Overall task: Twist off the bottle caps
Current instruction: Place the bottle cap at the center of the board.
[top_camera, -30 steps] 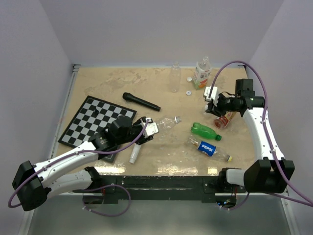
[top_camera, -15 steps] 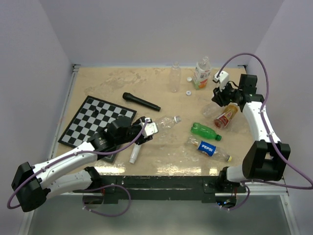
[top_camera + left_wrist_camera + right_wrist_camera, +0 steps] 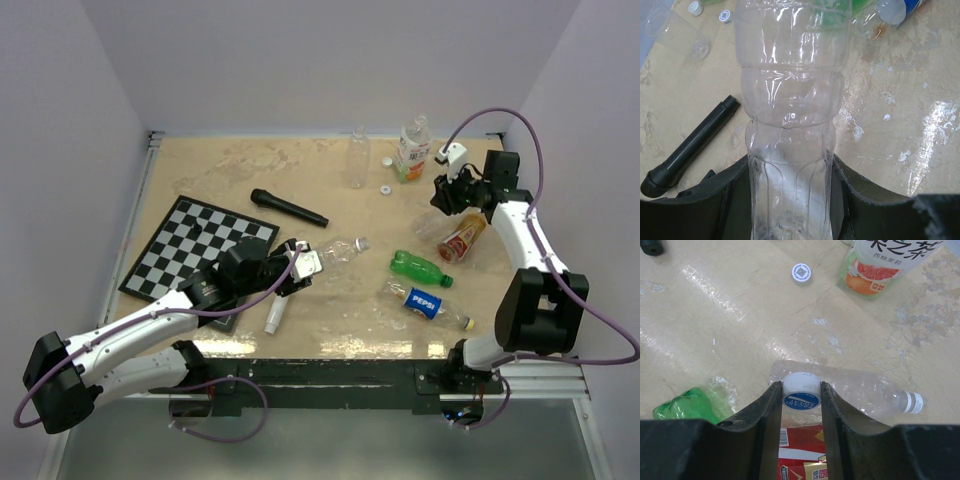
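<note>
My right gripper point(image 3: 801, 396) is shut on a white bottle cap point(image 3: 801, 390) with a blue top. It holds the cap in the air above a lying clear bottle point(image 3: 865, 389) and a red-labelled bottle point(image 3: 800, 440). From above, the right gripper point(image 3: 446, 196) hangs at the back right. My left gripper point(image 3: 298, 264) is shut on the base of a clear ribbed bottle point(image 3: 790, 100), which is held in the air pointing right point(image 3: 342, 249). Two loose caps point(image 3: 386, 160) point(image 3: 384, 188) lie near the back; one cap point(image 3: 801, 272) shows in the right wrist view.
A green bottle point(image 3: 418, 267) and a Pepsi bottle point(image 3: 428, 303) lie right of centre. A clear bottle point(image 3: 357, 158) and a grapefruit tea bottle point(image 3: 413, 148) stand at the back. A black microphone point(image 3: 288, 208), a chessboard point(image 3: 195, 245) and a white cylinder point(image 3: 273, 315) lie on the left.
My right gripper has swung from over the red-labelled bottle toward the back right, carrying the cap. The left arm and its bottle have stayed put.
</note>
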`<state>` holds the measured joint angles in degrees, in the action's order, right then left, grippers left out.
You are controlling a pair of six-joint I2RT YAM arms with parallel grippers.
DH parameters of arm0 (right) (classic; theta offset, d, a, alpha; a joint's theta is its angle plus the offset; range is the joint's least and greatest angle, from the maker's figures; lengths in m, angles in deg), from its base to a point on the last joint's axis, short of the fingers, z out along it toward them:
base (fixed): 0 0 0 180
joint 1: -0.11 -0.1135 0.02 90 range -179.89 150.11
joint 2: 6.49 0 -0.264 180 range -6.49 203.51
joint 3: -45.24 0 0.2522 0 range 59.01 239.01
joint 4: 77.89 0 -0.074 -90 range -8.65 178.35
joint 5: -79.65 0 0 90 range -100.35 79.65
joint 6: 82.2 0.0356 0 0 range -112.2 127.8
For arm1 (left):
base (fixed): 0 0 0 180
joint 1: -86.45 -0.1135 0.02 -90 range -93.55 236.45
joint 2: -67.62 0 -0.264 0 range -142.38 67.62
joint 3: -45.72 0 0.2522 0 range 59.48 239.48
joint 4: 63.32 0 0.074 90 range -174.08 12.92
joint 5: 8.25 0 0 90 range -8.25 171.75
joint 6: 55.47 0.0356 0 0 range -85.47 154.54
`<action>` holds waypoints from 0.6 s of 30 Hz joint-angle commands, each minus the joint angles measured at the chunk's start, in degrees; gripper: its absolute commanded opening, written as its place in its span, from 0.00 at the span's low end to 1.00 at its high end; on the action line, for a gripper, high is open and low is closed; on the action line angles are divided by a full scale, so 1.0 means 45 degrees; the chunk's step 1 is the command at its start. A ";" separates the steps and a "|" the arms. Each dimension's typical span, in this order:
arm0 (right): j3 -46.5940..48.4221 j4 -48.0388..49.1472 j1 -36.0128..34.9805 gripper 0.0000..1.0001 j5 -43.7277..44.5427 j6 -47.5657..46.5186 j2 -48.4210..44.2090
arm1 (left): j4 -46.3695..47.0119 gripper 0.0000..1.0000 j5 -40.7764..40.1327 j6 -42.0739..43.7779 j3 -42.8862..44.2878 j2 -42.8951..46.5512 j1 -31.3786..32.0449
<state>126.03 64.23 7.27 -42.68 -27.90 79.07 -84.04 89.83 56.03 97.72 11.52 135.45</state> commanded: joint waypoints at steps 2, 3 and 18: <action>0.0399 0.0750 0.0030 0.07 0.0155 0.0473 0.0244 | 0.0336 0.03 -0.0056 -0.0265 0.0155 0.0259 -0.0008; 0.0399 0.0828 0.0030 0.07 0.0155 0.0531 0.0303 | 0.0336 0.03 -0.0037 -0.0246 0.0155 0.0278 -0.0008; 0.0944 0.2176 0.0011 0.10 0.0232 0.2523 0.2664 | 0.0316 0.03 0.0041 -0.0265 0.0174 0.0239 -0.0028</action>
<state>126.60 70.40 7.27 -42.66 -20.08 89.01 -84.06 89.83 56.03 97.72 11.61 135.45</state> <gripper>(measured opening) 0.355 0.545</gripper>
